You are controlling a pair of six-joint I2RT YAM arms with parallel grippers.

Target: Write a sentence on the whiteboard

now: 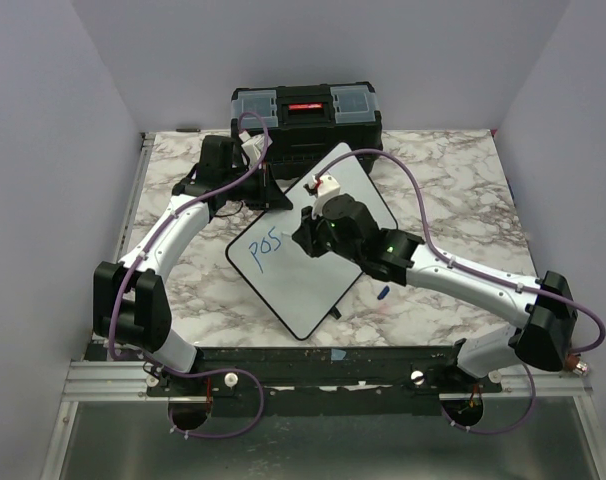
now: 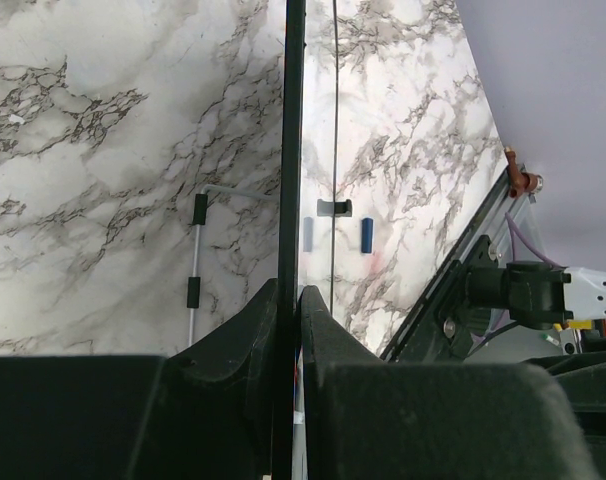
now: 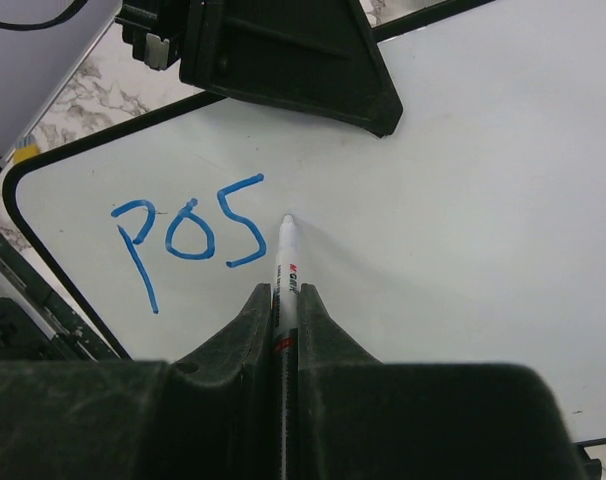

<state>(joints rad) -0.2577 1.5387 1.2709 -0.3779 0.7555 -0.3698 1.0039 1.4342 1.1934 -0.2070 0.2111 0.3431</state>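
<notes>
One container on the tabletop (image 1: 443,190): a black toolbox (image 1: 305,112) at the far edge, lid shut, with two clear-lidded compartments on top either side of a red latch. What the compartments hold is too small to make out.

Mid-tabletop, just in front of the toolbox: the whiteboard (image 1: 313,285), turned diagonally. In the top view its long axis runs from near-left to far-right, with the far corner near the toolbox. The left wrist view sees it edge-on, its black frame a thin vertical line.

At the board's far-left edge the left fingers (image 2: 303,300) are pressed together on the frame, pinching it between them. Over the board, the right fingers (image 3: 305,310) are closed on a white marker (image 3: 286,250). Its barrel lies along the line of the fingers and its tip points away from the wrist, down at the board.

Blue letters (image 3: 188,235) reading "pos" stand near the board's left corner, running roughly along the long axis. The marker tip is just beside the "s", on the side away from the "o". It looks to be at the surface, but contact cannot be confirmed.

Beside the board's near-right edge, next to the right arm, a small blue piece (image 1: 383,292) lies on the tabletop; its shape is too small to tell.

Hidden or cut off:
- The right arm covers the middle of the board in the top view.
- The right wrist view crops the board at right and bottom.
- The rear of the marker is buried between the fingers.
</notes>
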